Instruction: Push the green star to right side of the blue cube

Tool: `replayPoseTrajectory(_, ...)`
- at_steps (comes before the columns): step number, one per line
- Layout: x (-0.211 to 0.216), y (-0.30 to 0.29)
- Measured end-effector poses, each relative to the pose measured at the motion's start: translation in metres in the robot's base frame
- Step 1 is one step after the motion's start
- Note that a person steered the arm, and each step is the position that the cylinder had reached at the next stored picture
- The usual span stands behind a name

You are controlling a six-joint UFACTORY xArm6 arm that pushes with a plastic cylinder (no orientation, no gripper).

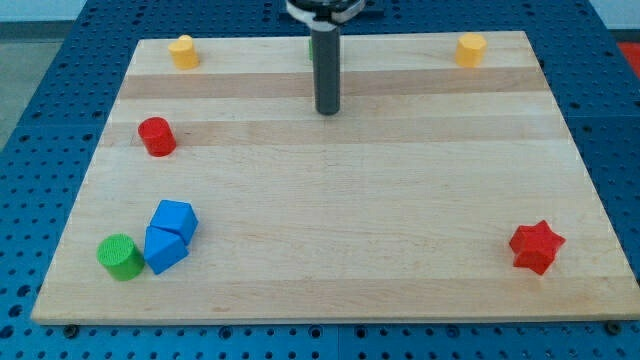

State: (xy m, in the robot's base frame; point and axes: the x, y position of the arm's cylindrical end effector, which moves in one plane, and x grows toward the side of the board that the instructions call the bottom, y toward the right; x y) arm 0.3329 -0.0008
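Seven blocks are clearly visible on the wooden bench (330, 210). Two blue ones touch each other at the view's lower left: a blue cube (165, 249) and a second blue block (175, 218) just below it. One green cylinder (120, 257) touches the second blue block's left side. One red cylinder (157, 136) stands at the left, one red star (536, 246) at the lower right, one yellow block (183, 51) at top left, one yellow hexagon (471, 48) at top right. My tip (328, 110) is near the top centre, well apart from these; it carries no hand and holds nothing. Only a green sliver (311, 50) shows behind the rod, its shape hidden.
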Motion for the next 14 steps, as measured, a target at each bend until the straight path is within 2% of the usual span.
replayPoseTrajectory(3, -0.08, 0.063)
replayPoseTrajectory(5, -0.133, 0.063)
replayPoseTrajectory(6, -0.141, 0.038)
replayPoseTrajectory(8, -0.139, -0.01)
replayPoseTrajectory(9, -0.129, -0.013)
replayPoseTrajectory(12, -0.073, -0.018)
replayPoseTrajectory(14, -0.019, -0.025)
